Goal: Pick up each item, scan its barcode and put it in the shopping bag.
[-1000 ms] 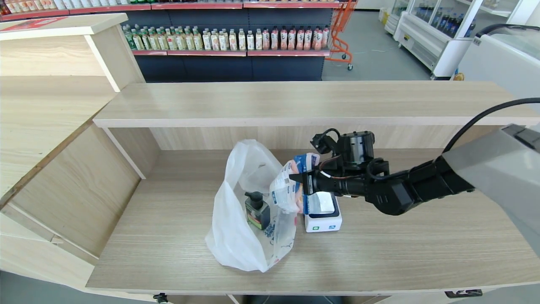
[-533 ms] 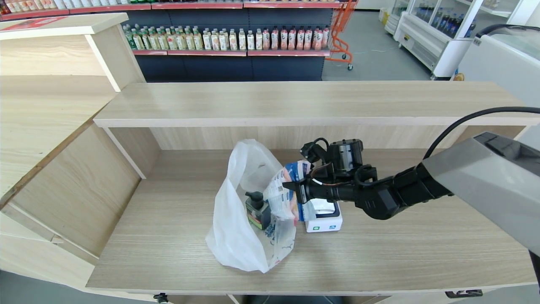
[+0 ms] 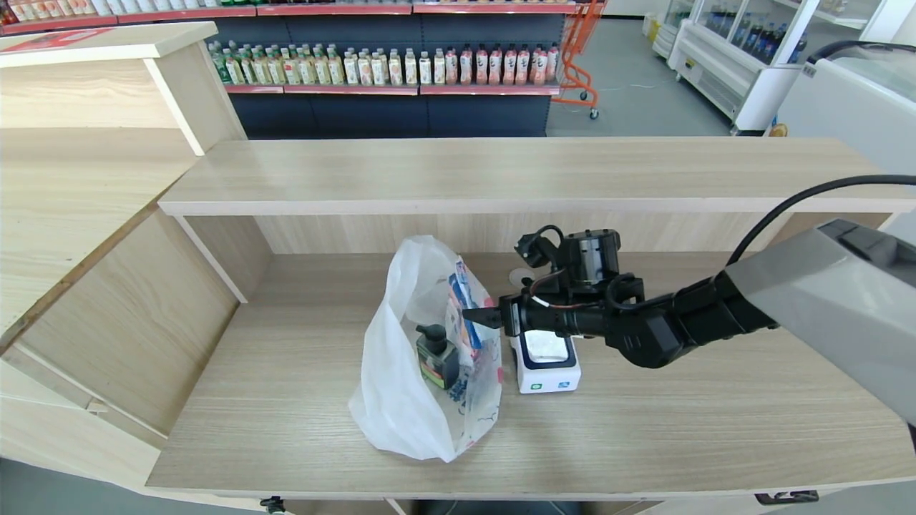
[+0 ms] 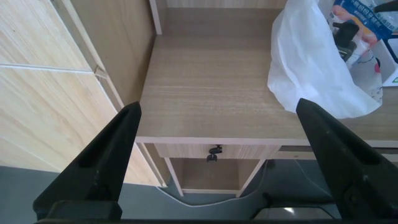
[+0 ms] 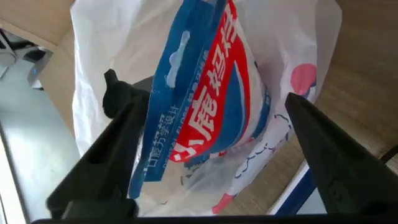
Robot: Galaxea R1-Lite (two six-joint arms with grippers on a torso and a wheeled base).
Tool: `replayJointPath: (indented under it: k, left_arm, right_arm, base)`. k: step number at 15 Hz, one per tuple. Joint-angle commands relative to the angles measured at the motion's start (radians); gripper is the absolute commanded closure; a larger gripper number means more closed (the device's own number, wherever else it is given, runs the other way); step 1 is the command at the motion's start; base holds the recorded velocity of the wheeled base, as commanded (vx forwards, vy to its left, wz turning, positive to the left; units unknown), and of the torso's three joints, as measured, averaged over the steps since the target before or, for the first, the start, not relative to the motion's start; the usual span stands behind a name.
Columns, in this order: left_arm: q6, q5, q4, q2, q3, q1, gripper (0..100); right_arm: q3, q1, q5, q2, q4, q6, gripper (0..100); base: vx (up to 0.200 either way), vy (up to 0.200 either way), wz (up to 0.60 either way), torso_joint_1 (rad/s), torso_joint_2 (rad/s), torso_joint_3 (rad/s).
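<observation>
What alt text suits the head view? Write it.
A blue-and-red packet stands in the shopping bag beside a pump bottle, the right gripper open at its mouth. A white scanner sits beside the bag on a wooden counter.

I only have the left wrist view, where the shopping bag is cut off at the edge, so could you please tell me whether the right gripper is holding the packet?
Observer: No. The right wrist view shows the right gripper open, its fingers wide on either side of the packet.
Operator: Thank you. Is the packet inside the bag?
Observer: Yes. In the head view it stands on edge inside the shopping bag, beside a pump bottle.
Operator: And where is that gripper?
Observer: At the bag's mouth, with its arm stretched above the white scanner.
</observation>
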Motion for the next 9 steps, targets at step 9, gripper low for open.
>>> replayJointPath:
  k: [9]
  left_arm:
    - [0.000,0.000,0.000,0.000,0.000,0.000,0]
  right_arm:
    - [0.460,-0.177,0.022,-0.736,0.086,0.156,0]
  base:
    - [0.000,0.000,0.00,0.000,0.00,0.000]
